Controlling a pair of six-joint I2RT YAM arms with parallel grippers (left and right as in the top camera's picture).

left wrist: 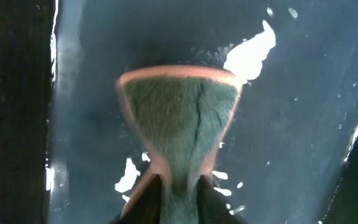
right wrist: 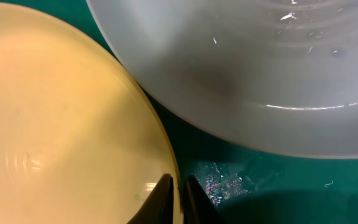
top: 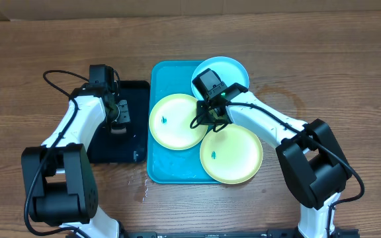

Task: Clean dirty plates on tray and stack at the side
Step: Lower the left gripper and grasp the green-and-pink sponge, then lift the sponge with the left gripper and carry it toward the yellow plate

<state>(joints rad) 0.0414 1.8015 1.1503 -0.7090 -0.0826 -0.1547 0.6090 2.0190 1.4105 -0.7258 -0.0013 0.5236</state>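
The turquoise tray (top: 156,168) holds three plates. A yellow-green plate (top: 174,125) with a blue smudge lies at its left. A second yellow-green plate (top: 237,155), also smudged, lies at the lower right, and a light blue plate (top: 233,69) at the top, overhanging the rim. My right gripper (top: 210,118) is shut on the right rim of the left plate. The right wrist view shows its fingers (right wrist: 178,199) astride that rim (right wrist: 73,112), beside the light blue plate (right wrist: 278,74). My left gripper (left wrist: 179,199) is opening on a green sponge (left wrist: 179,118) over the black tray (left wrist: 303,124).
The smaller black tray (top: 132,142) lies left of the turquoise tray, and its surface is wet. Drops of water lie on the wooden table (top: 141,188) near the turquoise tray's front left corner. Water glistens on the tray floor (right wrist: 229,183) in the right wrist view.
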